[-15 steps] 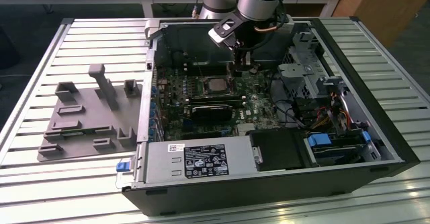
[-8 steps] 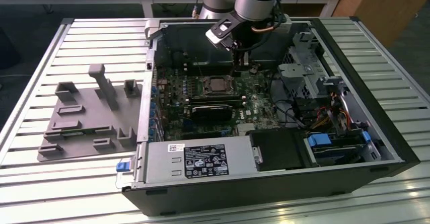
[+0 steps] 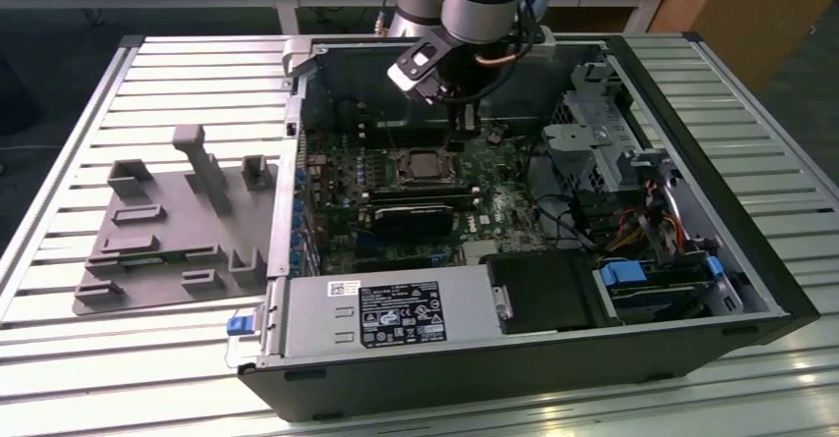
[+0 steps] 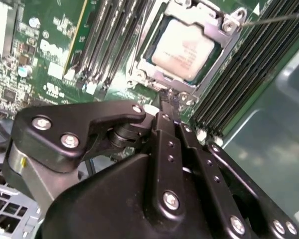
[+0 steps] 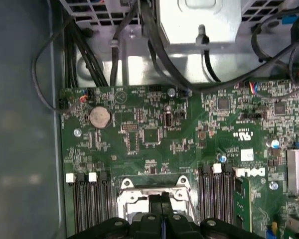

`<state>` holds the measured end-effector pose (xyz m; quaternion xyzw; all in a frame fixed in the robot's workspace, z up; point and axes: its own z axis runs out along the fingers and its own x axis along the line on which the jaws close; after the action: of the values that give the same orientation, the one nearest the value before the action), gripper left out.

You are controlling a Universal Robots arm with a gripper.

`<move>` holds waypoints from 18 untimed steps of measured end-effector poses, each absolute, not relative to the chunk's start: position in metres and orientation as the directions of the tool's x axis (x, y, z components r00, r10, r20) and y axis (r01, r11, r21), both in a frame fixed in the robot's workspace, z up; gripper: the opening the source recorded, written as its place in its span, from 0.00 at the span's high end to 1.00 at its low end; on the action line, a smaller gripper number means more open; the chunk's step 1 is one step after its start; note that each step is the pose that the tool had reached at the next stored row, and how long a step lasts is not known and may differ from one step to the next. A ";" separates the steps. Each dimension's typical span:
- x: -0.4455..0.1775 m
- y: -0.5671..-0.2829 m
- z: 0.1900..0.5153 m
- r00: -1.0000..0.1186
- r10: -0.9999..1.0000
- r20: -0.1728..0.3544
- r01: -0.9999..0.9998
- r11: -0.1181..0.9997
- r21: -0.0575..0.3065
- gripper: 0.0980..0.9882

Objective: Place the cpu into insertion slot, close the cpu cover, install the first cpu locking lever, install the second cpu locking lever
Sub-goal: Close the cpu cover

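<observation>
The cpu (image 4: 182, 52) lies framed by the cpu cover (image 4: 217, 37), seemingly down; the hand (image 4: 168, 100) hovers just beside it.

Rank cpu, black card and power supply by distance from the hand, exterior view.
1. cpu: right beside the hand.
2. black card: in the middle, closer to the camera.
3. power supply: farthest, closest to the camera.

1. We see a silver-grey tubular arm (image 3: 478, 0) with a coppery cable (image 3: 505, 56) looped near its wrist.
2. Our gripper (image 4: 168, 102) is matte black, its linked bars studded with silver screws (image 4: 170, 200).
</observation>
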<state>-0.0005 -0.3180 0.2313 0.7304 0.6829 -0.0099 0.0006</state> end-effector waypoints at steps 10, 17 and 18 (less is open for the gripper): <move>-0.019 -0.318 0.225 0.067 0.998 -0.015 0.998 -0.067 -0.013 1.00; -0.034 -0.318 0.222 0.067 0.998 -0.015 0.998 -0.067 -0.013 1.00; -0.035 -0.318 0.221 0.067 0.998 -0.016 0.998 -0.067 -0.013 1.00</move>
<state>-0.0347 -0.3177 0.2212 0.7304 0.6829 -0.0100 0.0007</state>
